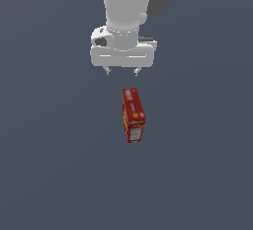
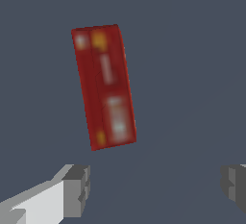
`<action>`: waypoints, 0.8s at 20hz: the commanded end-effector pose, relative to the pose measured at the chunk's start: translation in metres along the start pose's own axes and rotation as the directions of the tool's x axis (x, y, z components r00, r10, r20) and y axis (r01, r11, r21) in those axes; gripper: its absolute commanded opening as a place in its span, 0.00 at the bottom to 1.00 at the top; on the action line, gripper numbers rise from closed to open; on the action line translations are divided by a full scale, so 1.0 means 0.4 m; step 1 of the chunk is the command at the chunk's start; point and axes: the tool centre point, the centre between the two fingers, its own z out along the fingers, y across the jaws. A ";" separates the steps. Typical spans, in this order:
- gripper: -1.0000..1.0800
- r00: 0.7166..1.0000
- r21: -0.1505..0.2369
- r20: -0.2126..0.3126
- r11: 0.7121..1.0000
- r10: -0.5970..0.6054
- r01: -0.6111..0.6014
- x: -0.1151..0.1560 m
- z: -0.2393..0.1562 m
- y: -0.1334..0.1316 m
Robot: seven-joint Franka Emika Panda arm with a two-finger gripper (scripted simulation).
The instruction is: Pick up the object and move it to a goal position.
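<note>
tool (image 1: 122, 71): spread wide, holding nothing; both fingertips show in the wrist view with a clear gap between them
tool height: judged well above the surface, not at grasp level yet
box (image 1: 133, 115): slim red carton, white and yellow-orange print, standing on its long narrow side on the plain grey surface (image 1: 49, 174), nothing else near it
box place: no edge or corner of the surface is in view, so it can't be tied to one; it sits roughly mid-frame in the exterior view
box vs tool: apart, no contact. In the exterior view the box lies just below the fingertips in the picture, a touch toward the exterior view's right. In the wrist view the box (image 2: 104, 87) sits ahead of the finger line, not between the fingers (image 2: 77, 189)
long axis: runs nearly along the line from the tool out to the box, slightly skewed; that puts it roughly across the line joining the two fingertips
grasp read: my guess is the fingers would close across the narrow width, which suits the opening; the small skew may want a little wrist twist
next move (judgement): shift the tool out over the middle of the box, then descend
risk: dropping from here would miss the box or clip its near end
goal: no marker visible in either view
progress: early, pick not yet made
</note>
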 end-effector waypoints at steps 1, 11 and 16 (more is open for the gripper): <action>0.96 1.000 -0.001 0.000 1.000 -0.002 0.002 -0.001 0.000 0.001; 0.96 0.998 0.009 -0.008 0.998 -0.056 0.056 0.055 0.048 -0.031; 0.96 0.994 0.019 -0.018 0.993 -0.112 0.113 0.109 0.103 -0.066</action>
